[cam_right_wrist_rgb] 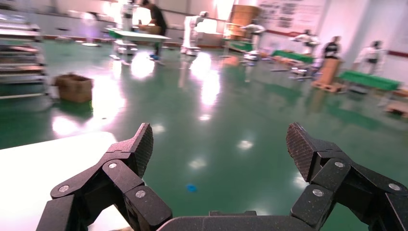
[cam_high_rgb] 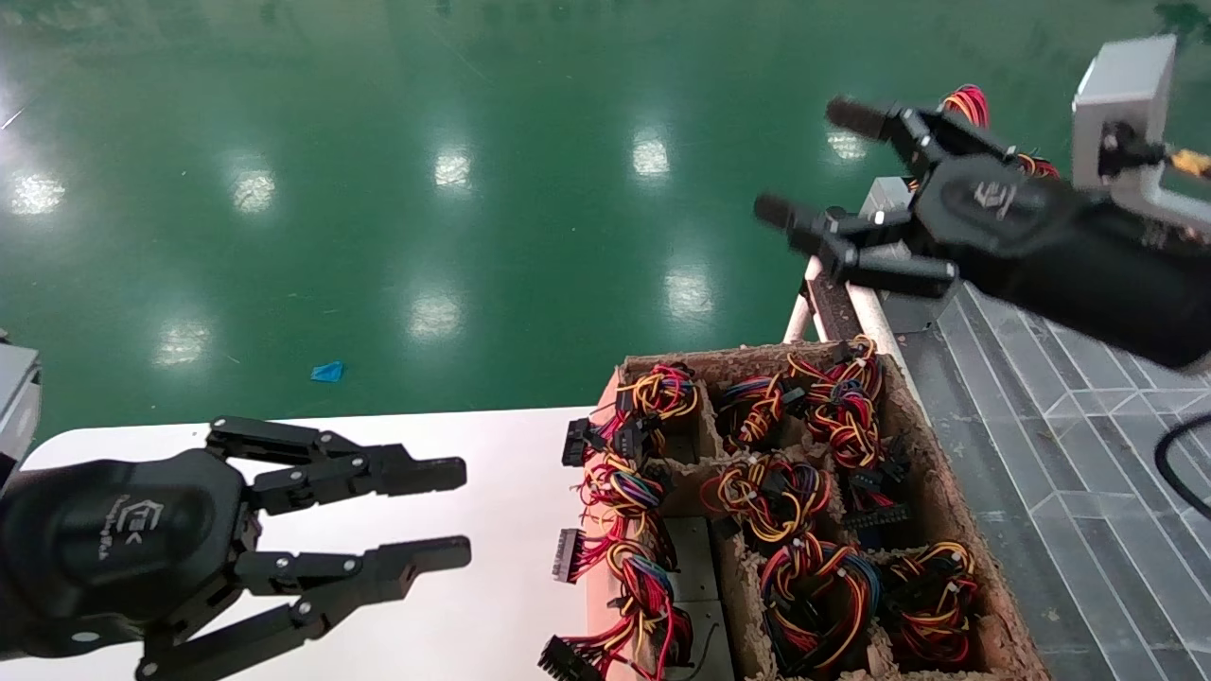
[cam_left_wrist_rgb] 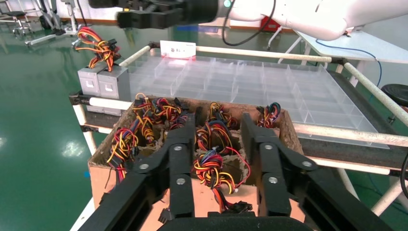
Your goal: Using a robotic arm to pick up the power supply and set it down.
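Note:
The power supply [cam_left_wrist_rgb: 114, 83] is one of two alike grey metal boxes standing side by side at the far corner of the rack, with a red, yellow and black wire bundle [cam_left_wrist_rgb: 96, 45] rising from them. In the head view a corner of grey box [cam_high_rgb: 885, 194] and the wires [cam_high_rgb: 965, 102] show behind my right gripper [cam_high_rgb: 812, 163]. That gripper hangs open and empty in the air just above and beside the boxes, as the left wrist view also shows [cam_left_wrist_rgb: 115, 12]. My left gripper [cam_high_rgb: 457, 514] is open and empty over the white table [cam_high_rgb: 492, 454], pointing at the cardboard box [cam_left_wrist_rgb: 288, 130].
The cardboard box [cam_high_rgb: 932, 492] stands between the table and the rack, its pulp compartments filled with several wire bundles [cam_high_rgb: 766, 492] and grey units [cam_high_rgb: 695, 567]. A clear compartment tray [cam_left_wrist_rgb: 250, 82] lies on the pipe-framed rack [cam_left_wrist_rgb: 269, 54]. Green floor lies beyond.

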Robot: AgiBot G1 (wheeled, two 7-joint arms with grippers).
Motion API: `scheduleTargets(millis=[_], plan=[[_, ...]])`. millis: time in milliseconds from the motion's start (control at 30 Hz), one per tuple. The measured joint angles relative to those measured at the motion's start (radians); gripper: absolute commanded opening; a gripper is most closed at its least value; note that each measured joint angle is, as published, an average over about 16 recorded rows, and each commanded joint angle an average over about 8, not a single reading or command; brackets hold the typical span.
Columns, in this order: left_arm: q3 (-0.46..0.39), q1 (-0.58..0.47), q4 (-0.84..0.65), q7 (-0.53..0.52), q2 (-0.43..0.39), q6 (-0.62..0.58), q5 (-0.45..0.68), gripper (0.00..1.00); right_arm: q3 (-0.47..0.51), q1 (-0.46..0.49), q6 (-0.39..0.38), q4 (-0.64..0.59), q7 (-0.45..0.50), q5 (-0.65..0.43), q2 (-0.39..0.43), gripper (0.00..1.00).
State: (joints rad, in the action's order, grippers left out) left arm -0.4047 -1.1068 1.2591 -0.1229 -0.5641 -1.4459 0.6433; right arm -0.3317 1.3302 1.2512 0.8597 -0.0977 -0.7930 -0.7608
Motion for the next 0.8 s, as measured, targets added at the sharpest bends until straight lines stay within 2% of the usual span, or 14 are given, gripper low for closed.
scheduleTargets(millis=[567, 800], plan=[[0.0, 0.0, 0.0, 0.0, 0.0, 0.0, 0.0, 1.0, 0.041, -0.204, 0.195, 0.339, 0.227, 0.05, 0.119, 1.0], [0.0, 0.0, 0.0, 0.0, 0.0, 0.0, 0.0, 1.0, 0.053, -0.258, 0.247, 0.428, 0.283, 0.063, 0.151, 1.0]])
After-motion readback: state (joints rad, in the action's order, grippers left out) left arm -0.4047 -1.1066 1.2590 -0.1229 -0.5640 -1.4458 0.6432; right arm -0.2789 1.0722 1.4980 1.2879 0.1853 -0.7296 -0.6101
